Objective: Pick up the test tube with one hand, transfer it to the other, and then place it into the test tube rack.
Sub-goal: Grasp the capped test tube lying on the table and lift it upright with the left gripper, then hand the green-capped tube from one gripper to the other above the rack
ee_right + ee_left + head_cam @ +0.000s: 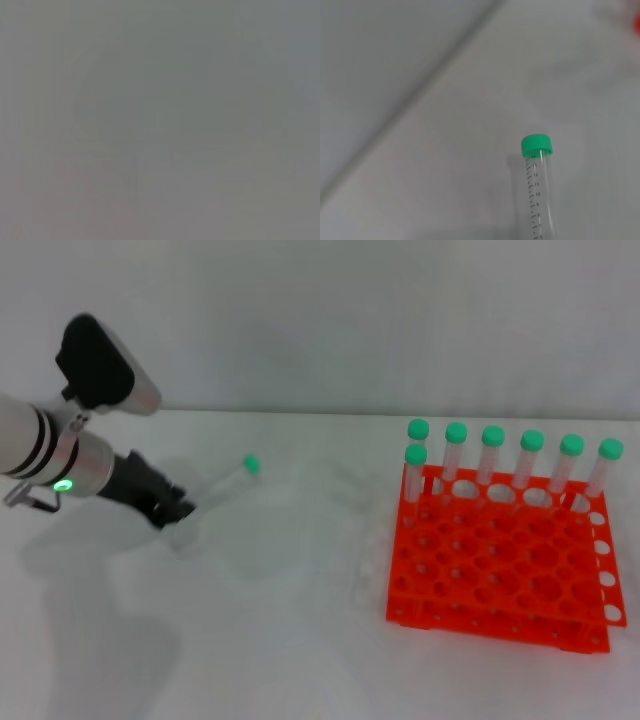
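A clear test tube point(225, 485) with a green cap point(251, 464) sticks out at a slant from my left gripper point(176, 510), which is shut on its lower end at the left of the white table. In the left wrist view the tube point(540, 195) runs away from the camera, and its cap point(536, 145) is over bare table. The orange-red test tube rack point(500, 570) stands at the right, well away from the gripper. My right gripper is out of view; the right wrist view shows only plain grey.
Several green-capped tubes point(491, 465) stand upright in the rack's back row, and one more point(415, 475) stands at its back left corner. White table point(300, 640) lies between gripper and rack. A pale wall rises behind the table's far edge.
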`<state>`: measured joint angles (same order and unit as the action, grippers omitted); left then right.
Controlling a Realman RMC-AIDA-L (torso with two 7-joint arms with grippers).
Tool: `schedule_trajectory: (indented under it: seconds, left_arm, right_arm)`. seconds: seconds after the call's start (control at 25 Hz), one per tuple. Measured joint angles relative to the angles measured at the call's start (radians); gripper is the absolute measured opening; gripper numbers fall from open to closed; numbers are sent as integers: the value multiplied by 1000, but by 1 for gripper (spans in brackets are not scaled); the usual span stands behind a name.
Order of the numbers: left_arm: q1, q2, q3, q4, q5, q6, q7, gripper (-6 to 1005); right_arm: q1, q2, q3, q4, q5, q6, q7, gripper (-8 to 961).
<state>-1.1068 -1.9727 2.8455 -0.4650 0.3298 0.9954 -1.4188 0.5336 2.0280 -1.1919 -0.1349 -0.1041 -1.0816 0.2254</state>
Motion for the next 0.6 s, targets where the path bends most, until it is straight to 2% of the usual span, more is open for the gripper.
schedule_trajectory:
  seconds: [0.08, 0.32, 0.48, 0.6]
  left_arm:
    - [4, 1, 0, -3, -76, -2, 39, 197]
    - [55, -5, 0, -5, -487, 5, 231, 199]
    - [122, -31, 0, 4, -810, 71, 403, 201]
    - [188, -56, 0, 9, -1013, 190, 510, 203]
  right_arm:
    - [0, 0, 0, 0, 0, 0, 0, 844]
    - [0, 0, 0, 0, 3, 0, 2, 844]
    - [0, -1, -12, -5, 0, 2, 52, 842]
    - [0, -10, -54, -9, -1, 1, 148, 841]
